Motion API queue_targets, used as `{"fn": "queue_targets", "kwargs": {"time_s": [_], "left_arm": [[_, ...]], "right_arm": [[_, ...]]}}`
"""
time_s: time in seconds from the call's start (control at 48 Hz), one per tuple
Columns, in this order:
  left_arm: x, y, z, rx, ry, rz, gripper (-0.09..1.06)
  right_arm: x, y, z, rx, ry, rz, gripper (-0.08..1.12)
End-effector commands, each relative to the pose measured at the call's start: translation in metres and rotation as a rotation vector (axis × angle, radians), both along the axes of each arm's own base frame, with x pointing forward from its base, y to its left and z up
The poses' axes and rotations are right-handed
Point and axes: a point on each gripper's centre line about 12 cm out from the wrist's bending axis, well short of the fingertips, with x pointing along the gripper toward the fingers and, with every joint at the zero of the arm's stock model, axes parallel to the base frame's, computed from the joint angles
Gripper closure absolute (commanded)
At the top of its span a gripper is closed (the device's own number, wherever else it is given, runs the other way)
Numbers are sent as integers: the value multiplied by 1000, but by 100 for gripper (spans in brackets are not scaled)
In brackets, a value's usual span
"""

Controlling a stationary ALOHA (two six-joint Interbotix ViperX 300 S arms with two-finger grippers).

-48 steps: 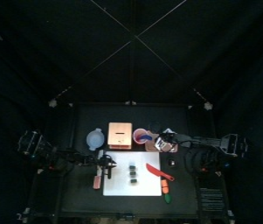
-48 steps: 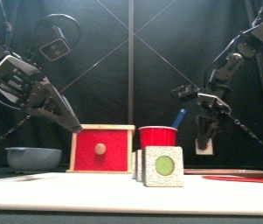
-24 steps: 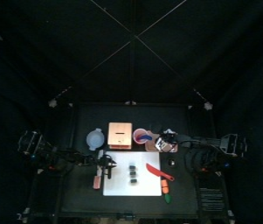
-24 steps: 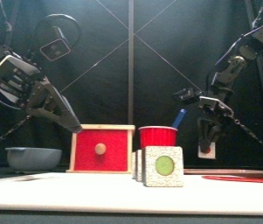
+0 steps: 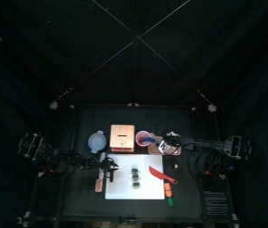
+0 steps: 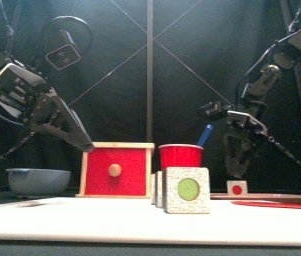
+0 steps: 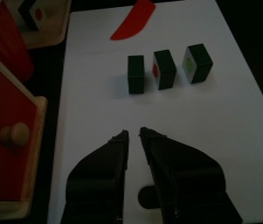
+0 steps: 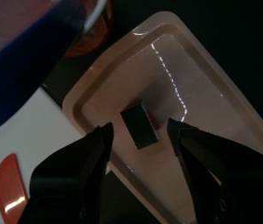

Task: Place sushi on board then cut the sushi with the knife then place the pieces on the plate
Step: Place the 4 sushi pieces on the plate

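Observation:
Three dark green sushi pieces (image 7: 165, 69) stand in a row on the white board (image 7: 227, 149); in the front view they overlap (image 6: 182, 190). My left gripper (image 7: 134, 138) hovers over the board short of them, partly open and holding nothing. A red toy knife (image 7: 134, 18) lies on the board beyond the pieces. At the right, another sushi piece (image 8: 137, 128) rests on the pink plate (image 8: 204, 79); it also shows as a small piece (image 6: 237, 187) in the front view. My right gripper (image 6: 236, 160) hangs just above it, open, with its jaws wide on either side.
A wooden box with a red drawer front (image 6: 118, 170) and a red cup (image 6: 180, 157) with a blue knife stand behind the board. A blue-grey bowl (image 6: 39, 181) sits at the far left. An orange and green toy food (image 5: 169, 190) lies just right of the board.
The sushi piece left my right gripper and dropped onto the pink plate. The left arm has stayed in place.

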Motion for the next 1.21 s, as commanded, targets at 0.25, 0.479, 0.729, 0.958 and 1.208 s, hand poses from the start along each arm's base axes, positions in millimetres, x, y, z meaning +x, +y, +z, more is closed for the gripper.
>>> {"fn": "queue_targets", "kwargs": {"time_s": [0.25,0.479,0.729,0.958,1.208], "left_arm": [[5,0,8,-6,-28,6,35],[6,1,8,-2,-30,5,35],[4,0,6,-3,-24,4,35],[6,0,7,3,-27,0,35],[5,0,8,-1,-20,-2,35]], "right_arm": [[31,76,46,-11,-155,259,18],[69,112,48,-12,-209,390,18],[116,131,24,-42,-162,478,18],[146,135,20,-81,-152,514,18],[160,133,15,-88,-137,512,18]]}}
